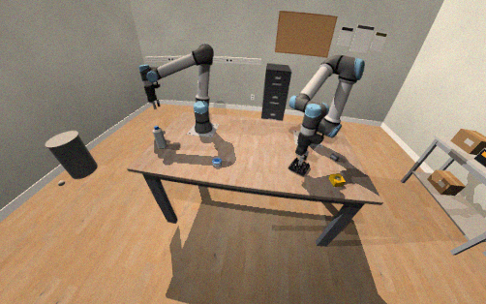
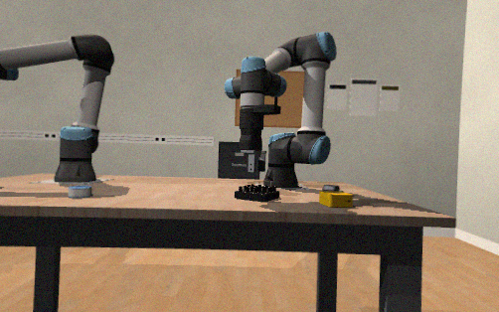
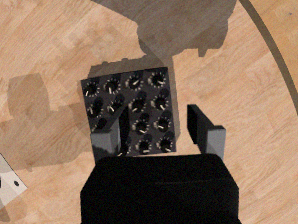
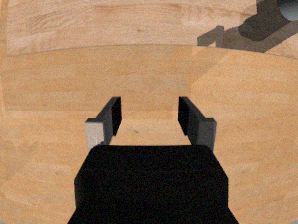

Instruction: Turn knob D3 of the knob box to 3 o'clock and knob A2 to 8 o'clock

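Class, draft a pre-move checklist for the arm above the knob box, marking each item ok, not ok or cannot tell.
1. Left gripper open: ok, its jaws stand apart.
2. Right gripper away from the knob box: ok.
3. Yellow block apart from the box: ok.
4. All knobs visible to the left wrist camera: not ok, one finger hides some.
5. Socket side identified: cannot tell.

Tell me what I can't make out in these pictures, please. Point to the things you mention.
- Some knobs of the knob box (image 1: pixel 298 167) (image 2: pixel 256 193) (image 3: pixel 131 95): left wrist view, behind the left gripper's (image 1: pixel 301 158) (image 3: pixel 159 125) near finger.
- Hour marks: top view, too small.
- Right gripper (image 1: pixel 156 105) (image 4: pixel 150 116): exterior view, cut off by the picture's left edge.
- Writing on the wall sheets (image 1: pixel 364 40) (image 2: pixel 364 98): too blurred.
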Robot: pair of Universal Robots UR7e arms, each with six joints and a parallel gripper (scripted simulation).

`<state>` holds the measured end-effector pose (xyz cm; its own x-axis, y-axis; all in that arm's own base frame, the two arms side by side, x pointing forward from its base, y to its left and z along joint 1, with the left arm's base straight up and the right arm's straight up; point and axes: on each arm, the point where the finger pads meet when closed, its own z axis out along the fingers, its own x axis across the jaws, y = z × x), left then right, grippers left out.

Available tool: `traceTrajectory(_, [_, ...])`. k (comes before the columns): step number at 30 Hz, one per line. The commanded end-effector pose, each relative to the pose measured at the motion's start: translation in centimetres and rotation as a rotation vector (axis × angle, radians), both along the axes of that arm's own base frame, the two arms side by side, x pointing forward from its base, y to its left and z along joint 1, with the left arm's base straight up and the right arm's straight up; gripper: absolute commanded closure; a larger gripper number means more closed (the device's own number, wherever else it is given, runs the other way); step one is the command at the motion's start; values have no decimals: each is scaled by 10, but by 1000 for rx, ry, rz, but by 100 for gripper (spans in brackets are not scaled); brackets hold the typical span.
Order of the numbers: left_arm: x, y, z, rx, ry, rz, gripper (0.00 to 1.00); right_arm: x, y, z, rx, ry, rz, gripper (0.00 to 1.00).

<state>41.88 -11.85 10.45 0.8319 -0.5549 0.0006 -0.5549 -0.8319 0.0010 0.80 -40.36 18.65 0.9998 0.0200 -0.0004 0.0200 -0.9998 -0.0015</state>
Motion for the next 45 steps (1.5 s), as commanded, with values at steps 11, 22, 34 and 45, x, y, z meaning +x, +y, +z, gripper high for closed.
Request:
traceTrajectory(11, [1,-1,0,0,-1,19,54,0,0,0,-2,0,0,0])
traceTrajectory(22, [1,-1,0,0,-1,19,54,0,0,0,-2,0,0,0])
traceTrajectory(34, [1,-1,0,0,-1,19,54,0,0,0,-2,0,0,0])
traceTrajectory(45, [1,-1,0,0,-1,20,54,0,0,0,-2,0,0,0])
